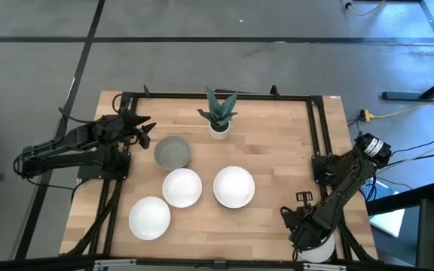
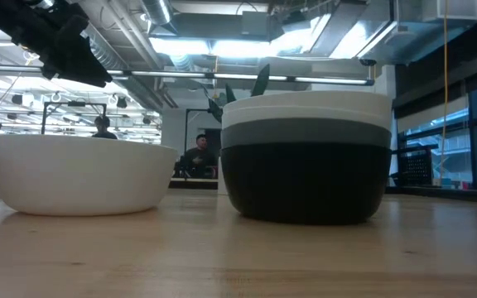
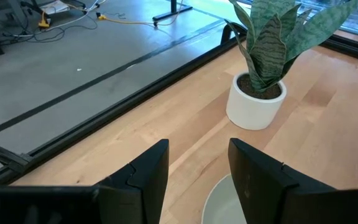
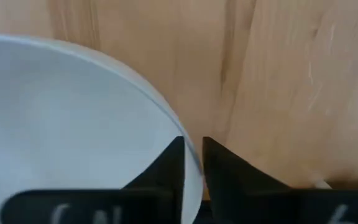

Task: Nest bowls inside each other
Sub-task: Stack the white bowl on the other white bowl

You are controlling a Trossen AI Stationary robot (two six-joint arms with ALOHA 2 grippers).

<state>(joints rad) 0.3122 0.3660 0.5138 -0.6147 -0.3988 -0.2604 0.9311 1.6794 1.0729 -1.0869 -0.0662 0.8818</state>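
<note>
A grey bowl (image 1: 172, 152) rests on its base near the table's middle, and its rim (image 3: 224, 198) shows below my left gripper (image 3: 197, 155). That gripper (image 1: 146, 132) is open and hovers just left of the bowl. Three white bowl tops (image 1: 181, 187), (image 1: 233, 187), (image 1: 150, 217) lie nearer. In the low view a stack (image 2: 306, 157) stands on a black bowl, with a grey one and a white one nested in it, beside a single white bowl (image 2: 81, 174). My right gripper (image 1: 307, 239) is at the near right corner, closing on another white bowl (image 1: 320, 252). My right gripper (image 4: 193, 146) straddles the white bowl's rim (image 4: 166, 118), with one finger (image 4: 169, 165) inside the bowl and the other (image 4: 229, 168) outside its wall. The fingers come from above, pointing down. Whether the bowl's base is on the table, I cannot tell.
A small white pot with a green plant (image 1: 218, 117) stands at the far middle of the table, close ahead of my left gripper (image 3: 255, 99). A black frame (image 1: 319, 128) runs along the far and right edges. People show in the room behind (image 2: 197, 157).
</note>
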